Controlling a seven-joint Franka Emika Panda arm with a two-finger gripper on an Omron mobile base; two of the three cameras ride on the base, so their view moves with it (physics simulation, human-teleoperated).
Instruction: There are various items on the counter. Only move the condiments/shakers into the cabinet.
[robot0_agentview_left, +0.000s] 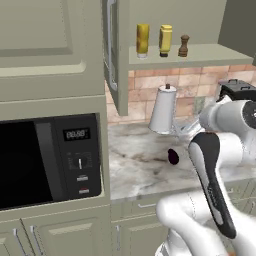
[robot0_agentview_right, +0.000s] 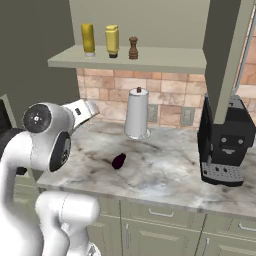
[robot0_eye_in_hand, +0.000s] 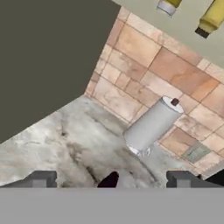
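Three condiment containers (robot0_agentview_right: 111, 41) lined up on the cabinet shelf (robot0_agentview_right: 150, 61), shaker (robot0_agentview_right: 133, 48) rightmost, paper-towel roll (robot0_agentview_right: 137, 114) placed below on the counter (robot0_agentview_right: 165, 170), vegetable (robot0_agentview_right: 118, 160) laid before it, coffee machine (robot0_agentview_right: 224, 145) set at right, microwave (robot0_agentview_left: 47, 160) built in at left

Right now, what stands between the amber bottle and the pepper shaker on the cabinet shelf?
The bright yellow bottle stands between the amber bottle and the pepper shaker, clear in both base views.

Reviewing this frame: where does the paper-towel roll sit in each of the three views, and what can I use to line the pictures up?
Left base view: paper-towel roll right of centre, on the counter, below the shelf.
Right base view: roll at centre, against the brick wall.
Hand view: roll tilted, right of centre.
Shared landmark: the dark purple vegetable lying on the counter in front of the roll.
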